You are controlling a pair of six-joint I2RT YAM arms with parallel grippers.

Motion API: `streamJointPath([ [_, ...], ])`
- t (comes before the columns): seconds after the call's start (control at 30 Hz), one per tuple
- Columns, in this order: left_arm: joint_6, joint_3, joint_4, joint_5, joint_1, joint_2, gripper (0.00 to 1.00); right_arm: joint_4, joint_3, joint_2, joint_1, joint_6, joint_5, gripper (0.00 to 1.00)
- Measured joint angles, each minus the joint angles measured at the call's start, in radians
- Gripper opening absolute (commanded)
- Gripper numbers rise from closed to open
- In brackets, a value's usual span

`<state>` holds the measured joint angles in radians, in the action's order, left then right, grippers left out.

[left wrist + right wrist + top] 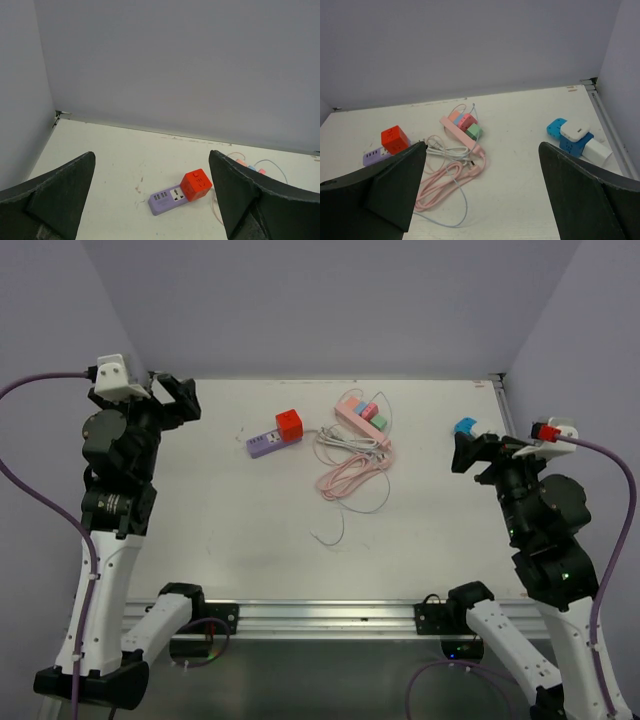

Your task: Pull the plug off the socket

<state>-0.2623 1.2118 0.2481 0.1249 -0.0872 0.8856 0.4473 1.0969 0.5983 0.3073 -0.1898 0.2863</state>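
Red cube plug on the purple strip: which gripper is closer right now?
Left. The left gripper hangs open high up and well to the left of the red cube plug; the right gripper sits farther off on its right, beyond the pink cable.

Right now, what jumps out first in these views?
The red cube plug seated on the purple power strip, back centre-left of the table. Right of it, a pink strip with pastel cubes trails a tangle of pink and white cable; a blue cube sits far right.

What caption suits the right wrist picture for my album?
Open right gripper frames a red cube plug on a purple strip, a pink strip with tangled cables, blue adapter.
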Motion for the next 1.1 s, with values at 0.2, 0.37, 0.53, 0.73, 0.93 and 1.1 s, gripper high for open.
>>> streamJointPath([
  [0.2, -0.011, -0.021, -0.001, -0.014, 0.000, 0.016, 1.00, 0.000, -0.011, 0.005, 0.000, -0.008, -0.010, 0.99],
  [0.37, -0.012, -0.032, 0.000, -0.030, 0.000, 0.037, 1.00, -0.003, -0.015, 0.026, 0.000, -0.020, -0.039, 0.99],
  [0.53, -0.011, -0.032, 0.000, -0.048, 0.000, 0.065, 1.00, -0.001, -0.015, 0.065, 0.000, -0.045, -0.067, 0.99],
  [0.73, -0.010, -0.032, 0.010, -0.091, 0.000, 0.129, 1.00, 0.003, -0.028, 0.121, 0.000, -0.097, -0.127, 0.99],
  [0.93, -0.010, -0.032, 0.029, -0.144, 0.000, 0.205, 1.00, 0.021, -0.043, 0.232, 0.000, -0.151, -0.179, 0.99],
  [1.1, -0.026, -0.053, 0.047, -0.194, 0.000, 0.259, 1.00, 0.076, -0.044, 0.386, 0.000, -0.206, -0.171, 0.99],
])
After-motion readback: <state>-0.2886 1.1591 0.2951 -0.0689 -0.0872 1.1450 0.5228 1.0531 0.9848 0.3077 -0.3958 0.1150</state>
